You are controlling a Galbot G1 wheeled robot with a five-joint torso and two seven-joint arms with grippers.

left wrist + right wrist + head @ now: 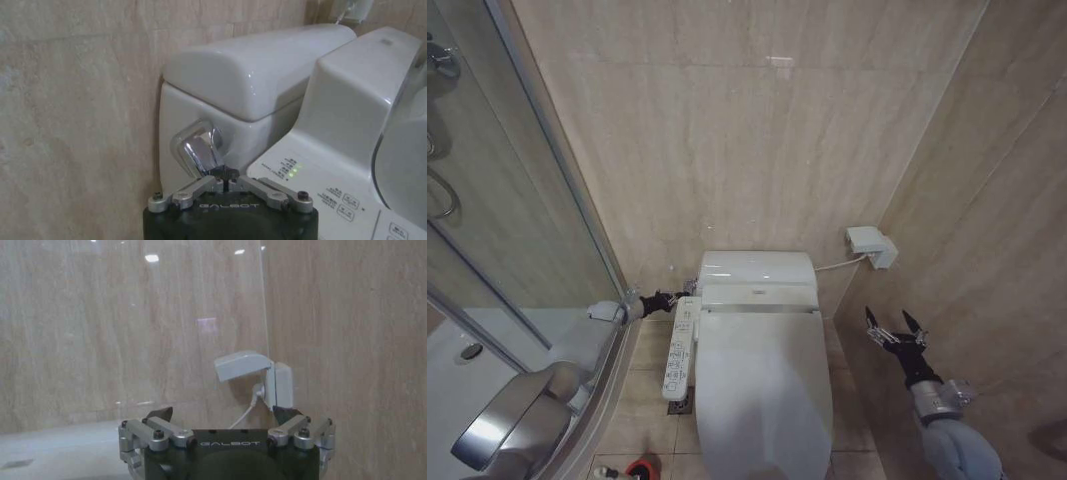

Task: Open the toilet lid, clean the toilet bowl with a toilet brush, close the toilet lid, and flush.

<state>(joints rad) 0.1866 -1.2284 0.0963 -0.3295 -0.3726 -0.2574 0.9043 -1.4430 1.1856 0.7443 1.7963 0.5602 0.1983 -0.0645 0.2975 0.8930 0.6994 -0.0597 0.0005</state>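
The smooth glossy white plastic toilet lid (762,390) lay shut over the toilet, in front of the white ceramic cistern (757,268). The white bidet control strip (681,347) ran along the lid's left side. Beside the cistern's left wall, the left end effector (670,298) had its fingers pressed together, the tips touching the curved chrome flush lever (199,148). The small red round holder (640,469) sat on the tiled floor off the lid's front left corner. To the lid's right, well apart, the right end effector (894,328) hung with fingers spread, holding nothing, near the beige tiled wall below a white wall box (872,245).
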